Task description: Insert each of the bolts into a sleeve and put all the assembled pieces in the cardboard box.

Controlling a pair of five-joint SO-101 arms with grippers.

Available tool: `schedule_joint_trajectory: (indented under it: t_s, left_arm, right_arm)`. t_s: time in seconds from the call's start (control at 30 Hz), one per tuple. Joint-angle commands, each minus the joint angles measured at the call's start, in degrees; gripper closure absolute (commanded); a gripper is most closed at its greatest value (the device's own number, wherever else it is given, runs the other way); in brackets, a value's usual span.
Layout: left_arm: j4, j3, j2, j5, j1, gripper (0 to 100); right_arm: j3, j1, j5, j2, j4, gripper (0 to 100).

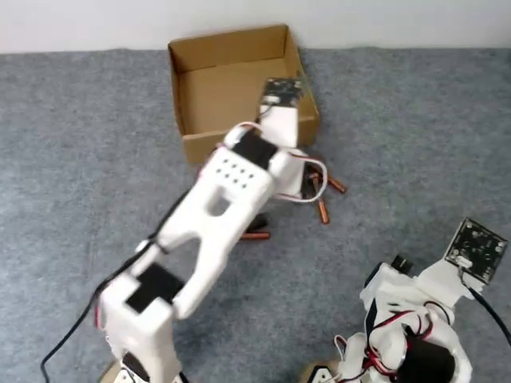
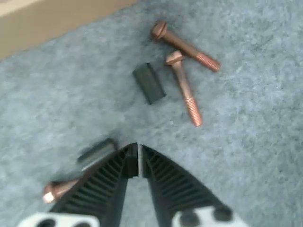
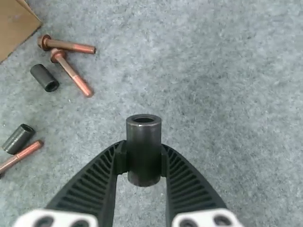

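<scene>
Sleeve sits pinched upright in my right gripper; my left gripper is pressed together, empty, bolts just ahead. I fear a loose pinch tilting it.

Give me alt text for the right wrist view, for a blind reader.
The right gripper is shut on a dark sleeve, held upright with its open bore toward the camera, over grey carpet. Farther off lie two copper bolts beside a loose sleeve, another sleeve next to a third bolt, and a corner of the cardboard box.
</scene>
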Motion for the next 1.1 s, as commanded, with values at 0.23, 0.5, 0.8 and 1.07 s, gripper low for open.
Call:
schedule_joint_trajectory:
  t_s: [0.23,0.5,0.8,1.07]
  left_arm:
    - [10.6,-36.6,24.1,2.3,3.3,82]
    - [14.8,-59.2,42.5,2.3,3.0,82]
    - [13.9,-66.2,54.1,2.3,1.7,82]
    - [13.9,-66.0,54.5,2.1,0.8,82]
  right_arm:
    - [-0.4,0.5,-0.9,-0.1,-1.2,99.1]
    - [-0.4,0.5,-0.9,-0.1,-1.2,99.1]
    - [-0.4,0.5,-0.9,-0.1,-1.2,99.1]
    - [-0.4,0.5,-0.9,-0.1,-1.2,99.1]
